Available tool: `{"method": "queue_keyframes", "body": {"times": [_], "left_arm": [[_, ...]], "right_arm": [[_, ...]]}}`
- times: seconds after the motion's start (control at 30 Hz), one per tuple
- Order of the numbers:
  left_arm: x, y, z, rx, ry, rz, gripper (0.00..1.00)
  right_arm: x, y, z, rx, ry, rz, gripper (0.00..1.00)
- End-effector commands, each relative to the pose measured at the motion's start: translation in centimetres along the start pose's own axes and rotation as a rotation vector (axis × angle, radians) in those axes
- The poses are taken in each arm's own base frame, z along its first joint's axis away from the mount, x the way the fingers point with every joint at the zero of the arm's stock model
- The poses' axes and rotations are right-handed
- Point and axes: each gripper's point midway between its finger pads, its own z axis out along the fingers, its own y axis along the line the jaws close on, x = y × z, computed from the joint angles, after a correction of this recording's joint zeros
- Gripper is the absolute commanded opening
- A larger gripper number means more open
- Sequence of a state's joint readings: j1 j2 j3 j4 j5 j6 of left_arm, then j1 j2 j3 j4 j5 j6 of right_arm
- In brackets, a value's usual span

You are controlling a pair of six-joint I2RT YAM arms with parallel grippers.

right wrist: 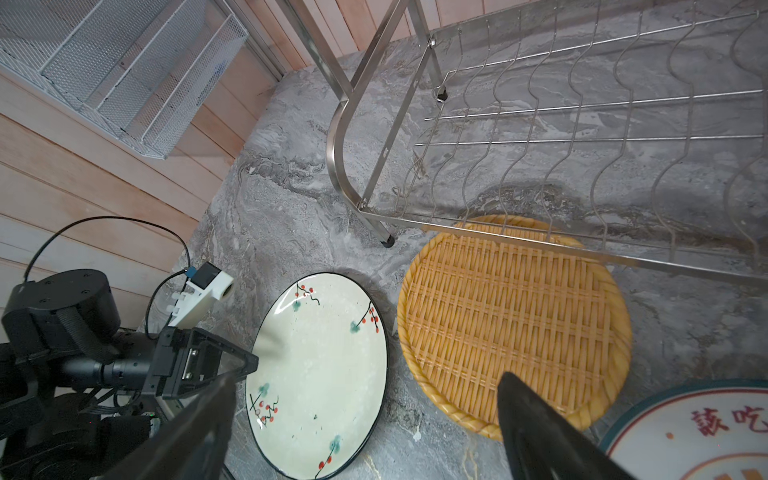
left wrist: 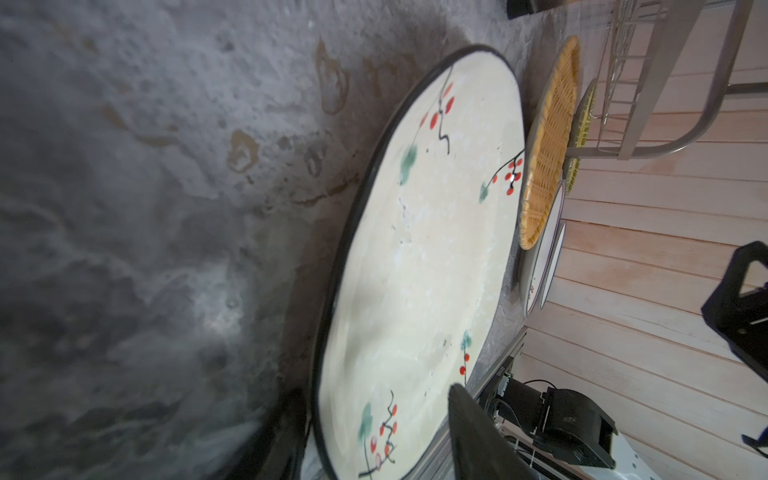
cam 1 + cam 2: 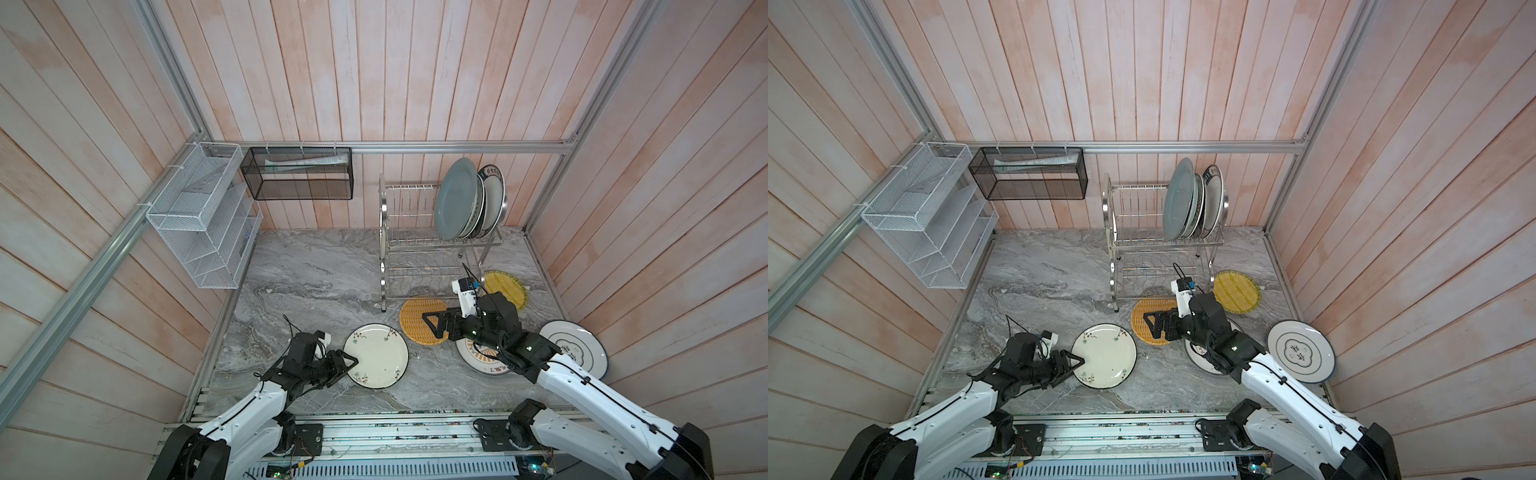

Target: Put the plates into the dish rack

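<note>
Currently left fingers (image 2: 478,440) straddle rim of cream floral round plate (image 3: 376,356), grip unclear; seat deeper, clamp firmly before tilting; right fingers (image 1: 540,436) spread, empty

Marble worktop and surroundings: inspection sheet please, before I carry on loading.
Surface: grey marble-pattern tabletop, brownish ring stains.
Job's things: steel two-tier dish rack; upper tier holds upright plates, grey-blue plate leftmost; lower tier bare. Flat on table: cream floral plate, orange woven plate, yellow woven plate, white orange-sunburst plate under the right arm, blue-ringed white plate.
Clutter: nothing seen.
Grippers: left gripper open, astride the cream plate's rim; right gripper open above the orange woven plate.
Cables: black cable loops stand off both wrists.
Surroundings: white mesh tiered organizer, black mesh basket, wooden plank walls.
</note>
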State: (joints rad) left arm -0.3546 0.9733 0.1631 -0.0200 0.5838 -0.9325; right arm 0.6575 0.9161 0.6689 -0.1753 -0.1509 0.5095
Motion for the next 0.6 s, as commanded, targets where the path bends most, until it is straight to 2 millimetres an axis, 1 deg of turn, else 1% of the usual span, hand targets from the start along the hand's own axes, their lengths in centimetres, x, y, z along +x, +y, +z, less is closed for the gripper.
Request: {"method": "queue_keyframes", "body": {"times": [0.0, 0.23, 0.33, 0.47, 0.57], "left_arm": [[0.6, 1.5, 0.4, -0.042, 0.013, -0.030, 0.56], [0.3, 2.0, 0.5, -0.055, -0.008, -0.049, 0.53], [0.3, 2.3, 0.8, -0.060, -0.003, -0.059, 0.49], [0.2, 2.4, 1.0, -0.063, -0.001, -0.066, 0.47], [0.2, 2.6, 1.2, -0.061, -0.005, -0.077, 0.42]], "right_arm": [[-0.2, 0.3, -0.3, -0.025, -0.018, 0.008, 0.98], [0.6, 0.2, -0.2, -0.046, -0.022, 0.036, 0.98], [0.6, 0.2, -0.3, -0.055, -0.025, 0.040, 0.98], [0.8, 0.3, -0.2, -0.060, -0.021, 0.042, 0.98], [1.0, 0.2, -0.1, -0.062, -0.015, 0.047, 0.98]]}}
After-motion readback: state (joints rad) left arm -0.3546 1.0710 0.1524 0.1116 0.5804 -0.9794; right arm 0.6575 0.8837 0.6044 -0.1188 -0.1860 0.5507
